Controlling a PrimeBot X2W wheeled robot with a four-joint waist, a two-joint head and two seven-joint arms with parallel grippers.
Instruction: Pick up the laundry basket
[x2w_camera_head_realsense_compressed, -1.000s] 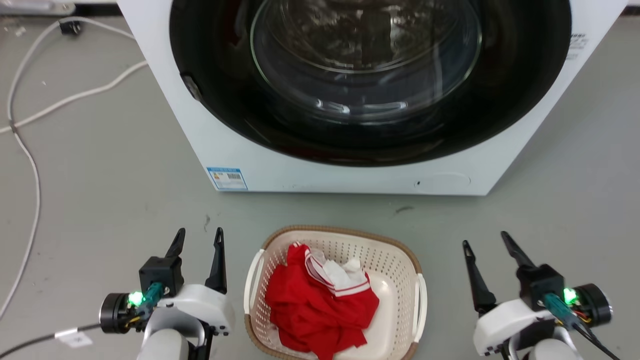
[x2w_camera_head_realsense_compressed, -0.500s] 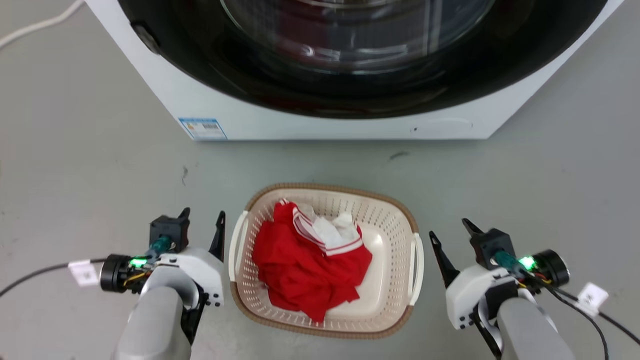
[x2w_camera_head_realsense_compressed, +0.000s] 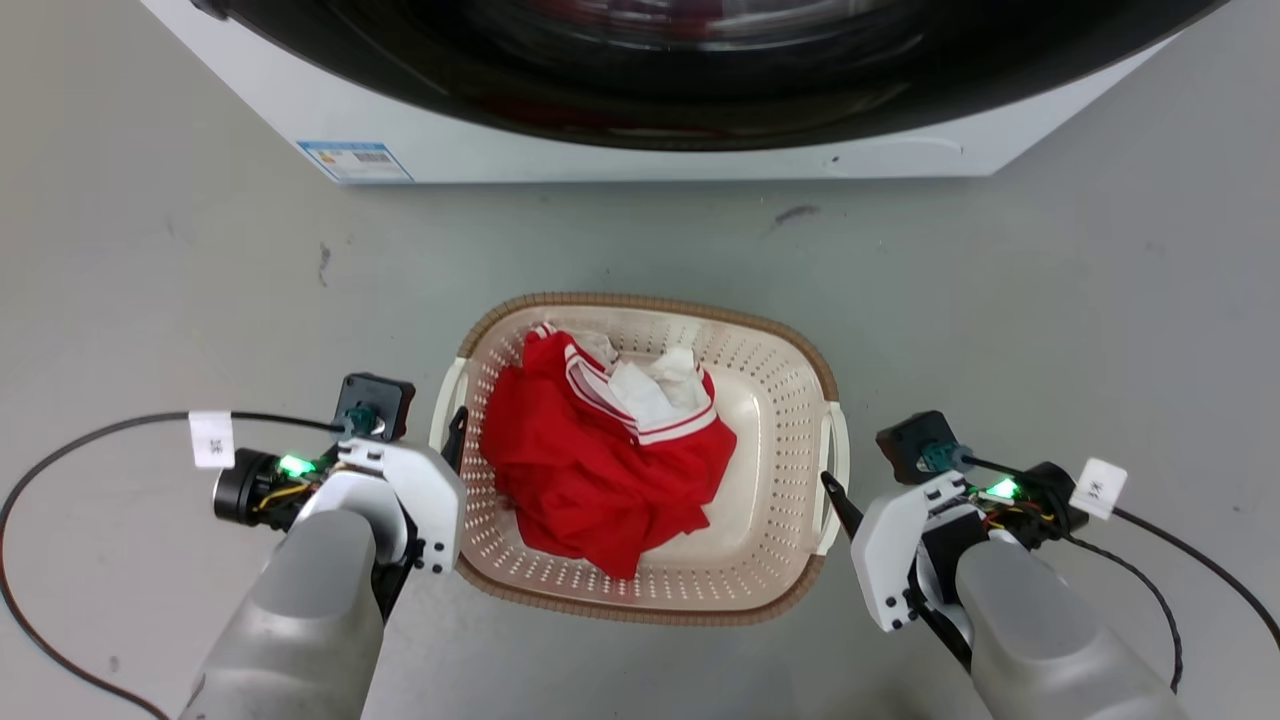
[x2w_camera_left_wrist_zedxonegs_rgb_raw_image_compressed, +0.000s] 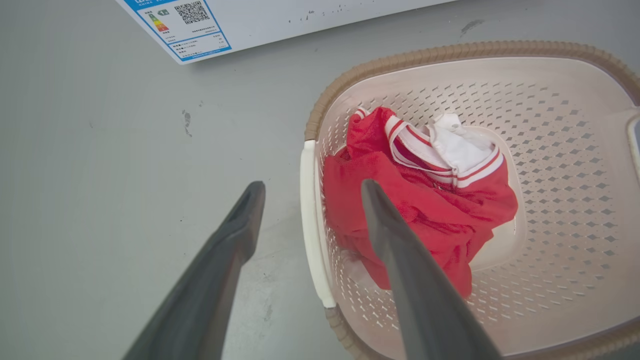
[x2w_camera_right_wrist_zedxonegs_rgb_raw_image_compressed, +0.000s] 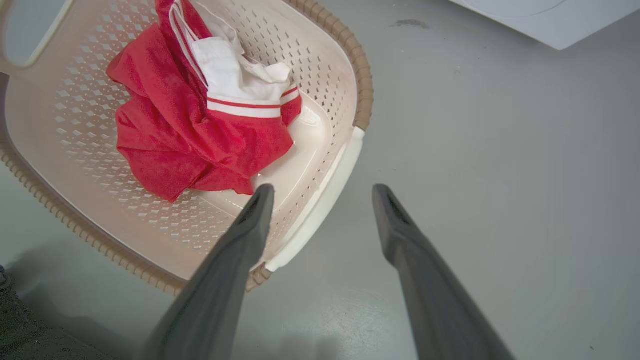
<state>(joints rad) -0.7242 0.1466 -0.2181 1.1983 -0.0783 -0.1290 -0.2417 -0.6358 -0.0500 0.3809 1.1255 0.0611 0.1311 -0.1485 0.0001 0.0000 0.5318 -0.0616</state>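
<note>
Just in front of the washer (x2w_camera_head_realsense_compressed: 600, 160), on the floor (x2w_camera_head_realsense_compressed: 150, 260), sits the laundry basket (x2w_camera_head_realsense_compressed: 775, 420), stiff and light I judge, best taken by its white side handles (x2w_camera_right_wrist_zedxonegs_rgb_raw_image_compressed: 320, 210), which my left gripper (x2w_camera_left_wrist_zedxonegs_rgb_raw_image_compressed: 312, 186) and right gripper (x2w_camera_right_wrist_zedxonegs_rgb_raw_image_compressed: 322, 190) straddle, fingers spread.

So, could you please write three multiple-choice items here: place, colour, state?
1. Where is the laundry basket? A: on the floor before the washing machine. B: atop it. C: inside its drum.
2. What colour is most of the garment in the basket? A: blue. B: red. C: green.
3. The left end effector is: A: shut on a handle. B: shut, empty. C: open.
Answers: A, floor shows all round it; B, red cloth with white trim; C, its fingers stand apart astride the left handle.
</note>
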